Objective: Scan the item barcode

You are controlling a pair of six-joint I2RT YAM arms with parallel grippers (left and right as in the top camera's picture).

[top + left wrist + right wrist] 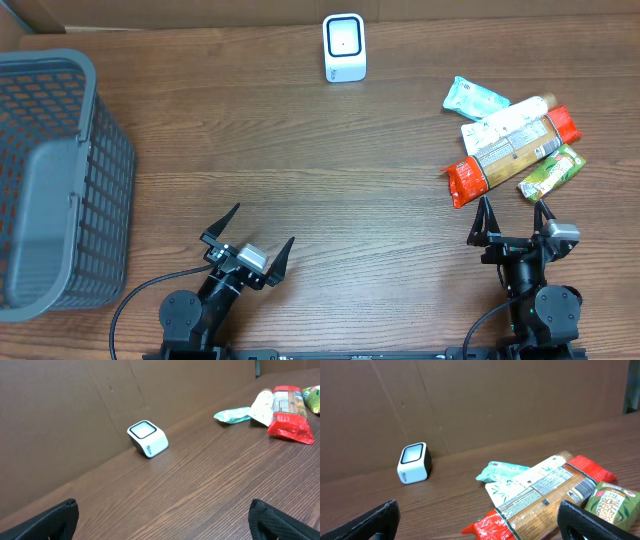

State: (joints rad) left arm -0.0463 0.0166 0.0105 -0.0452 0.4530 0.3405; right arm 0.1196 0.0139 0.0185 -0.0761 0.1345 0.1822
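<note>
A white barcode scanner stands at the back middle of the table, also seen as the scanner and the scanner. At the right lies a pile of packets: a long red-ended packet with a printed barcode, a teal packet, a white packet and a green packet. My right gripper is open, just in front of the red-ended packet, holding nothing. My left gripper is open over bare wood at the front left, empty.
A grey plastic basket fills the left side of the table. A brown cardboard wall runs along the back edge behind the scanner.
</note>
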